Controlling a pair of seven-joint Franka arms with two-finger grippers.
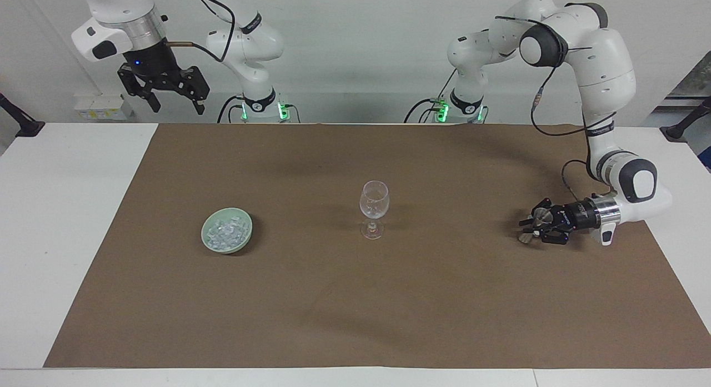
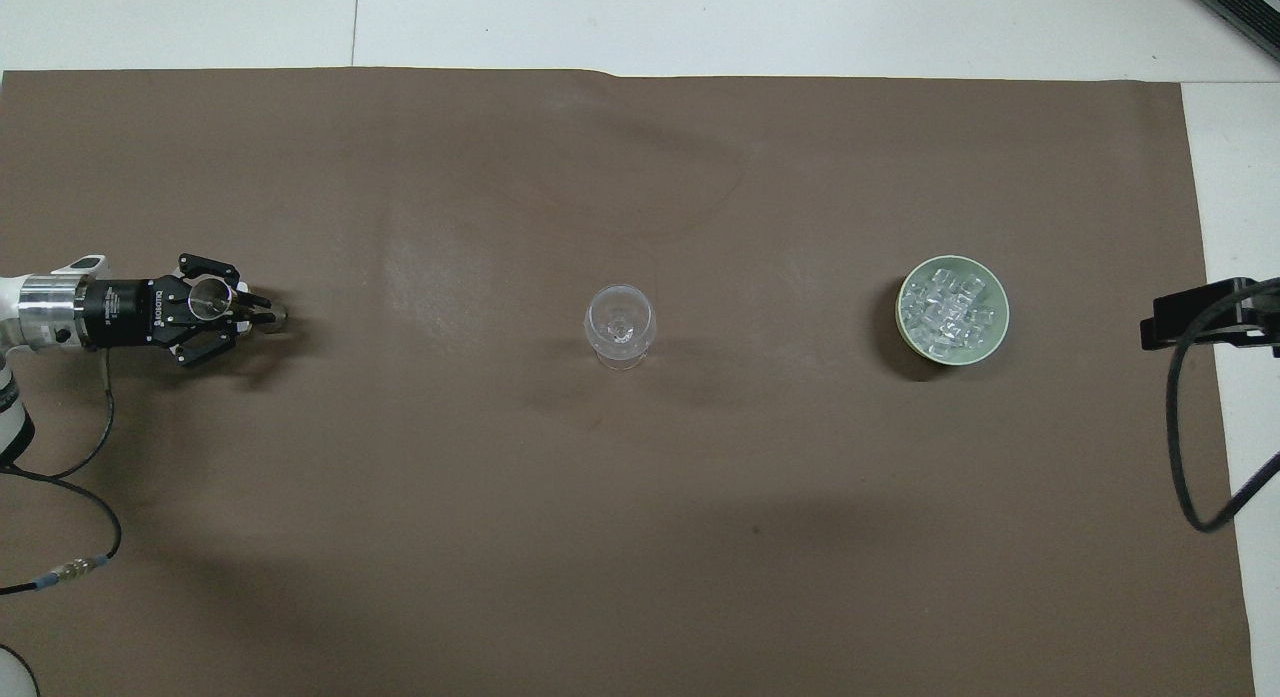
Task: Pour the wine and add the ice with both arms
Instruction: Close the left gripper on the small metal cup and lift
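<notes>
A tall clear stemmed wine glass (image 1: 374,201) (image 2: 620,322) stands upright in the middle of the brown mat. The ice (image 1: 224,231) (image 2: 948,307) is heaped in a pale green bowl (image 1: 245,238) (image 2: 1001,325) toward the right arm's end. At the left arm's end my left gripper (image 1: 529,227) (image 2: 255,315) lies low and level over the mat, shut on a small clear glass (image 1: 537,217) (image 2: 211,297). I cannot make out the wine in it. My right gripper (image 1: 176,107) hangs open, high above its corner of the table, holding nothing.
The brown mat (image 1: 355,298) covers most of the white table (image 1: 66,220). A black cable (image 2: 1185,427) of the right arm hangs at the mat's edge next to the bowl. The left arm's cable (image 2: 60,477) trails over the mat near its wrist.
</notes>
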